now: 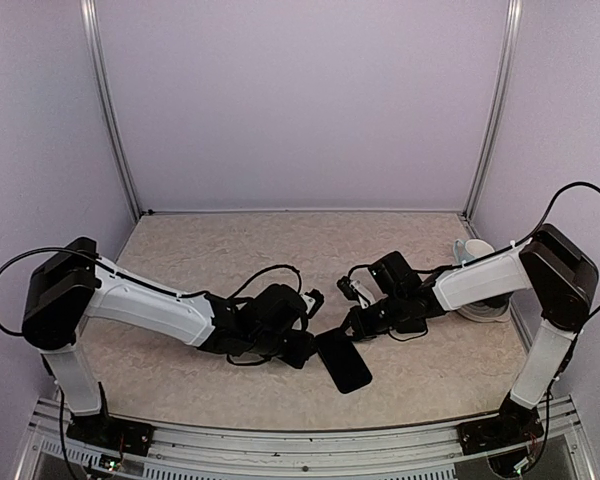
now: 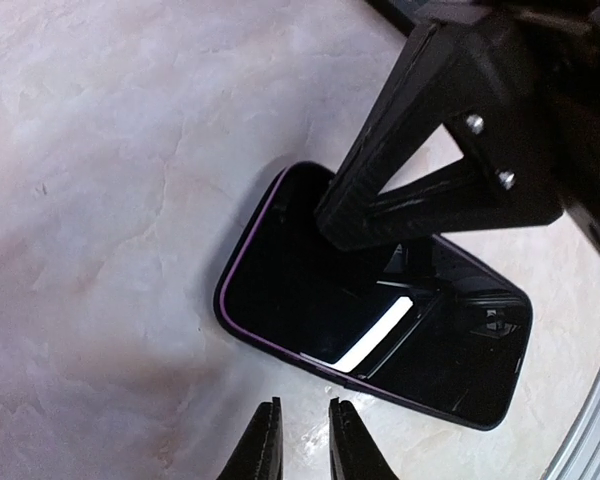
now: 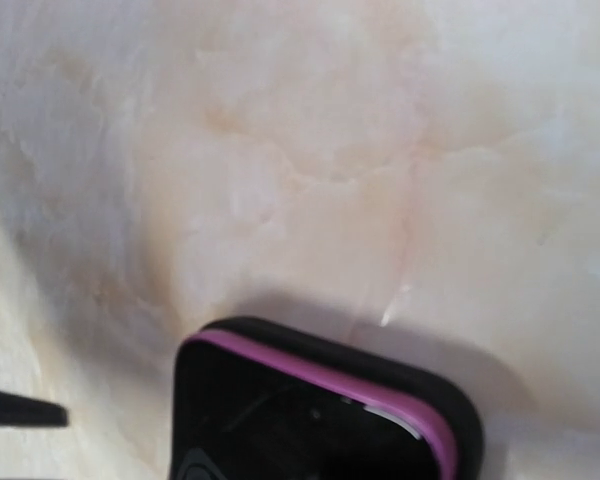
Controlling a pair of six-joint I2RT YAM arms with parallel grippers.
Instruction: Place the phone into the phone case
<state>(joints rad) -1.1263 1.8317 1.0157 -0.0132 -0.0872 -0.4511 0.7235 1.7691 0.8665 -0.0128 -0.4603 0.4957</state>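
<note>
The left gripper (image 2: 302, 445) shows only its tips at the frame's lower edge. Its jaws are a narrow slit apart, pinching nothing, just beside the phone (image 2: 310, 300). The right gripper (image 2: 365, 210) has its jaws pressed together, with the tip over the dark screen; contact is hard to judge. The pink-edged phone lies within the black phone case (image 3: 325, 378), though one end still sticks up. A white object (image 1: 477, 248) is half hidden behind the right arm. The tabletop (image 1: 230, 250) is marbled beige and the walls (image 1: 300, 100) are lilac.
</note>
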